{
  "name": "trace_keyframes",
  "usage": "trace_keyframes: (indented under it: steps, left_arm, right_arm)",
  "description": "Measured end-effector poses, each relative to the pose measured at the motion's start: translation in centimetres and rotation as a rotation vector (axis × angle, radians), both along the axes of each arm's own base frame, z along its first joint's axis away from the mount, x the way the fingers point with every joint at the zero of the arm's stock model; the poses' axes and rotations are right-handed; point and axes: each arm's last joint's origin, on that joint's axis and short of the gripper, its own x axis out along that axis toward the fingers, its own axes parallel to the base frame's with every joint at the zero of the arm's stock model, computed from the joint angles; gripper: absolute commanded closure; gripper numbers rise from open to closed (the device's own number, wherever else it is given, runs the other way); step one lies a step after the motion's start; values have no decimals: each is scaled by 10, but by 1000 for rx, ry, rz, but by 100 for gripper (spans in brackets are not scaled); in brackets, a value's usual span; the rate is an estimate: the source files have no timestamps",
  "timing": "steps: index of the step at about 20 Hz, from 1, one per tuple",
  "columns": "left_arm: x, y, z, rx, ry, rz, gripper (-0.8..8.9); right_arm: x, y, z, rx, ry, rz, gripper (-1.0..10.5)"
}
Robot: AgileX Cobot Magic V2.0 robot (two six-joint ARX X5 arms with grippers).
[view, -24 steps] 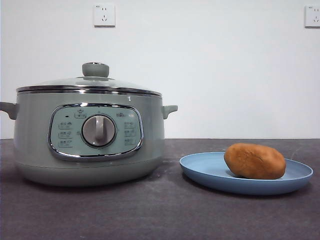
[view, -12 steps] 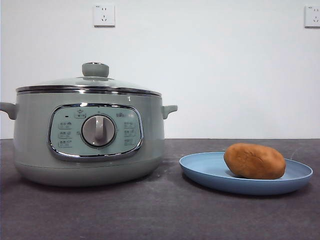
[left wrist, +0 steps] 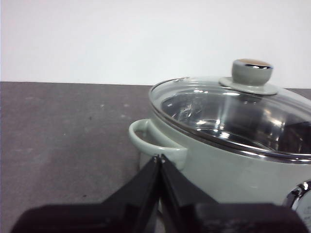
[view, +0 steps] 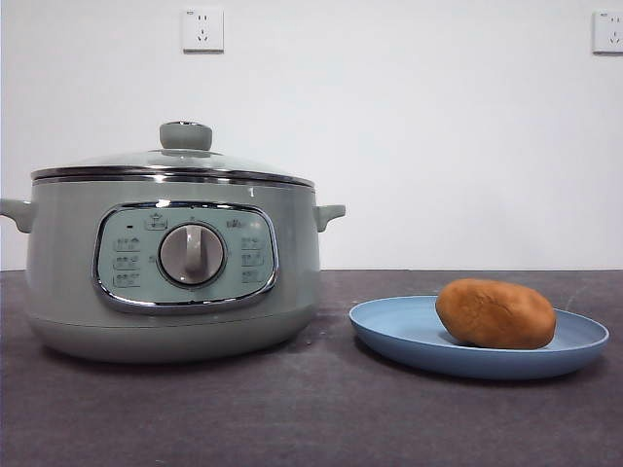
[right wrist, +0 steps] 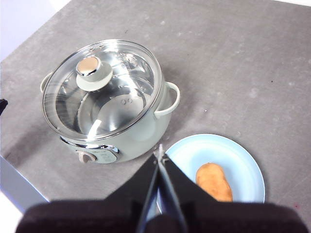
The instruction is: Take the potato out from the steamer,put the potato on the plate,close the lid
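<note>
The sage-green steamer [view: 175, 268] stands at the left of the table with its glass lid [view: 175, 161] seated on the rim. To its right the orange-brown potato [view: 495, 313] lies on the light-blue plate [view: 409, 336]. My left gripper [left wrist: 159, 158] is shut and empty, low beside the steamer's side handle [left wrist: 153, 141]. High over the table, my right gripper [right wrist: 160, 155] is shut and empty, looking down on the steamer [right wrist: 121, 131], the lid [right wrist: 102, 90], the plate [right wrist: 194, 150] and the potato [right wrist: 214, 182].
Two wall sockets [view: 202, 29] [view: 607, 31] sit on the white wall behind. Dark grey table surface [view: 321, 418] stretches in front of the steamer and the plate. No arm shows in the front view.
</note>
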Motion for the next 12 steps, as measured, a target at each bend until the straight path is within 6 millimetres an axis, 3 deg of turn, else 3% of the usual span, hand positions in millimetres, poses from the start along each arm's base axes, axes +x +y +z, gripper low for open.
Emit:
trace_keyframes:
  steps: [6,12]
  left_arm:
    - [-1,3,-13,-7,137,107,817]
    - [-1,3,-13,-12,137,118,817]
  right_arm:
    - [0,0,0,0,0,0,948]
    - [0,0,0,0,0,0,948]
